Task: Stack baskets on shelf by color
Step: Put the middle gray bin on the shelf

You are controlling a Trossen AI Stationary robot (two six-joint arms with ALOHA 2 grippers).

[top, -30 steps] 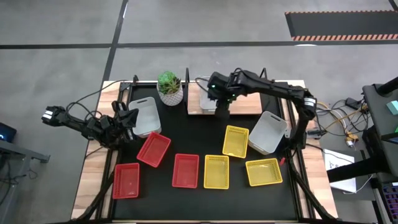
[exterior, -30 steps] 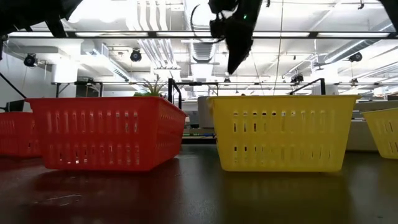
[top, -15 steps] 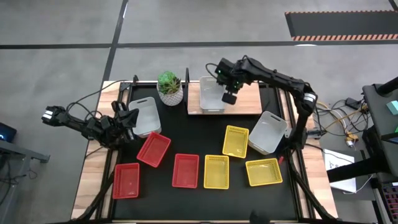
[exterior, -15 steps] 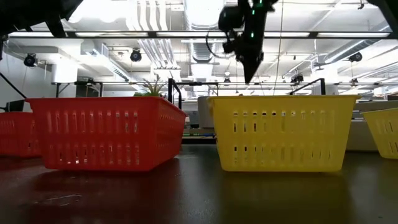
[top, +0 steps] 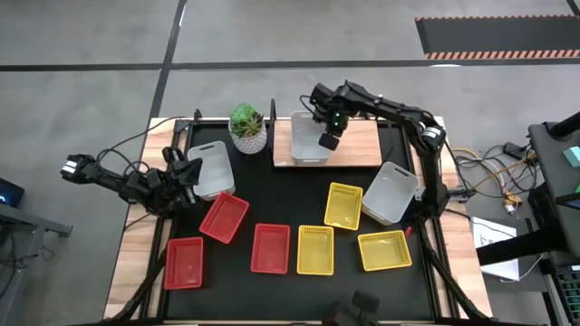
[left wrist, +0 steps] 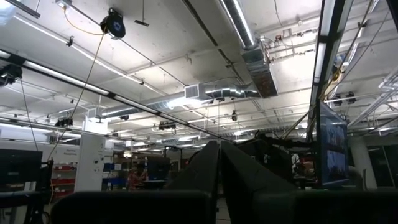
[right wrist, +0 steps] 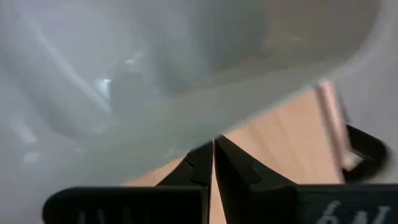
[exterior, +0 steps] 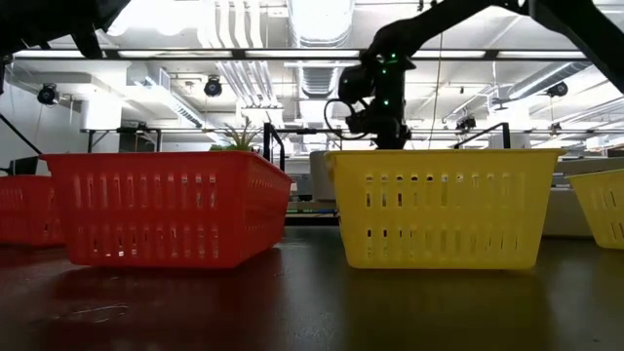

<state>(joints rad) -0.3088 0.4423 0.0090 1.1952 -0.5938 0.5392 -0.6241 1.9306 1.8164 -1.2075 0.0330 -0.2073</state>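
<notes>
With one white-grey basket sitting on the shelf a little left of its middle, my right gripper hangs just beside its rim, jaws closed and empty; left gripper idle, closed; next I'd push the basket on the shelf left to the shelf's end.

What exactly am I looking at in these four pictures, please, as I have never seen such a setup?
Two dark robot arms work at a black table mat. One picture looks straight down, one looks level across the tabletop, and two come from cameras on the arms' wrists. Red, yellow and translucent white-grey plastic mesh baskets lie on the mat, beside a white pot with a green plant. One white-grey basket sits on the light-brown wooden shelf board. The right gripper, fingers shut and empty, hangs at that basket's rim. The left gripper, also shut, waits beside another white-grey basket.
</notes>
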